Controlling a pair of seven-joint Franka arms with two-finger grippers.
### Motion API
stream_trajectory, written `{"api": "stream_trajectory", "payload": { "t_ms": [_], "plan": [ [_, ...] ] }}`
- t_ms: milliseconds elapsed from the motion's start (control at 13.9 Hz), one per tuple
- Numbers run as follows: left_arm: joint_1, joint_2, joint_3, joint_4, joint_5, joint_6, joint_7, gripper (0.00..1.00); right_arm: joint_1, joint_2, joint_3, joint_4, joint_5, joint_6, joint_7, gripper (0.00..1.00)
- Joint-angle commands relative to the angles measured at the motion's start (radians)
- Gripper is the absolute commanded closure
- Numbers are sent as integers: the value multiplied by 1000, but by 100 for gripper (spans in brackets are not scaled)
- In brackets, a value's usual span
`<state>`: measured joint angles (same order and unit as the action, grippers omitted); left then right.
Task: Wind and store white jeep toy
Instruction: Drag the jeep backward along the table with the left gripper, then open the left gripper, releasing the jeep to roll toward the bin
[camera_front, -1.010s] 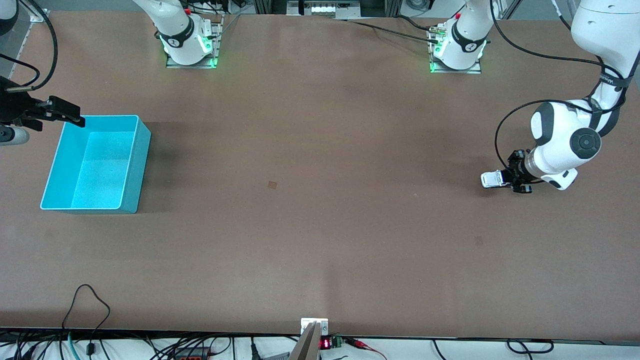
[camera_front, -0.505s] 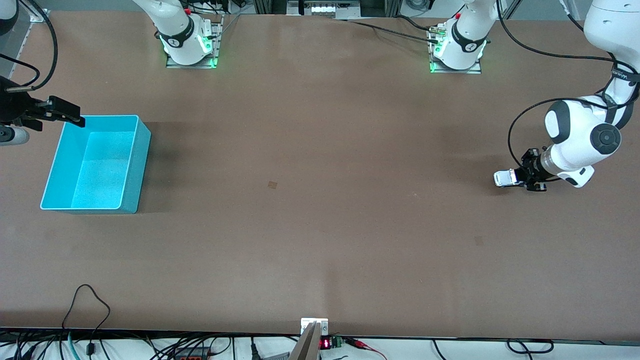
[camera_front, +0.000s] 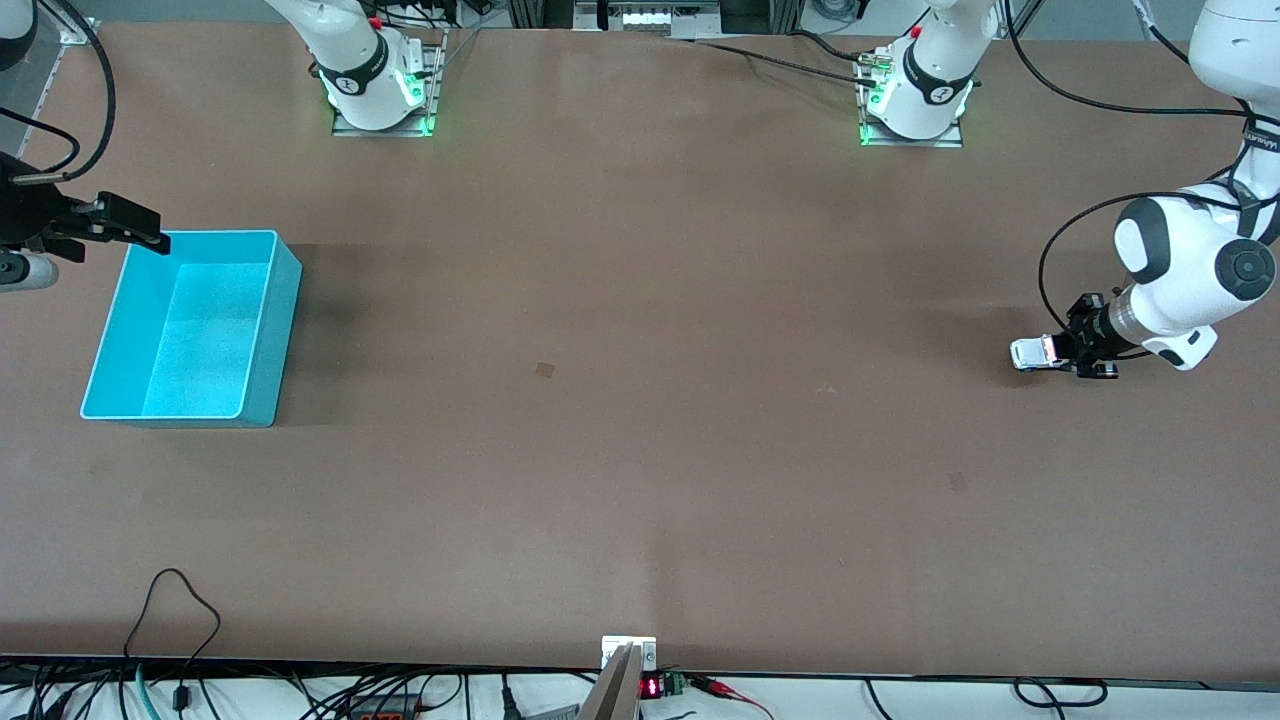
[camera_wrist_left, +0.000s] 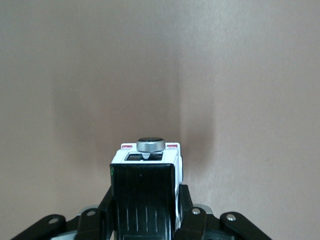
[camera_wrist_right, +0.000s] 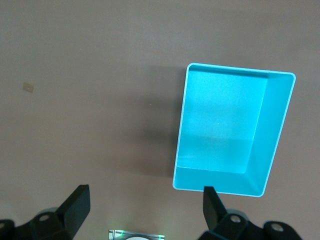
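The left gripper (camera_front: 1062, 354) pinches the white jeep (camera_front: 1034, 353) at the table's (camera_front: 640, 450) 3 o'clock edge, wheels apparently on the surface. Drag it backward in a straight line with steady downward pressure so the wheels wind rather than skid. The right gripper (camera_front: 150, 238), jaws spread, waits over the turquoise bin's (camera_front: 278, 330) rim at 9 o'clock. Nothing lies between jeep and bin.

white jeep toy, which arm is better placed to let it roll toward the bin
Left. Its hand is shut on the white jeep toy at its end of the table. The right hand waits open above the turquoise bin.
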<state>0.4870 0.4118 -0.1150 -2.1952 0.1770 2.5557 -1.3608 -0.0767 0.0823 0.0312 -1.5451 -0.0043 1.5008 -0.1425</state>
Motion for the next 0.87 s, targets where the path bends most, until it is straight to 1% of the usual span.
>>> {"api": "stream_trajectory", "payload": {
  "t_ms": [0,216,361,433,505,577,649,793],
  "plan": [
    [48,85,4,20,41,6,57,76,-5,-4,1,0,6,1,-5,0],
    [82,91,8,32,39,6,104,76,-3,-4,1,0,6,1,-5,0],
    [84,91,11,32,39,6,103,76,-2,-4,1,0,6,-2,-5,0],
    [84,91,12,32,41,6,104,74,2,-4,1,0,4,-4,-3,0],
    [82,81,14,34,42,1,117,26,2,-4,1,0,4,-4,-3,0],
    [82,55,15,34,41,-6,144,0,2,-4,3,0,4,-4,-3,0],
    [82,26,14,34,41,-34,160,0,2,-4,1,0,4,-5,-3,0],
    [79,-34,12,70,41,-159,166,0,2,-4,1,0,4,-7,-6,0]
  ]
}}
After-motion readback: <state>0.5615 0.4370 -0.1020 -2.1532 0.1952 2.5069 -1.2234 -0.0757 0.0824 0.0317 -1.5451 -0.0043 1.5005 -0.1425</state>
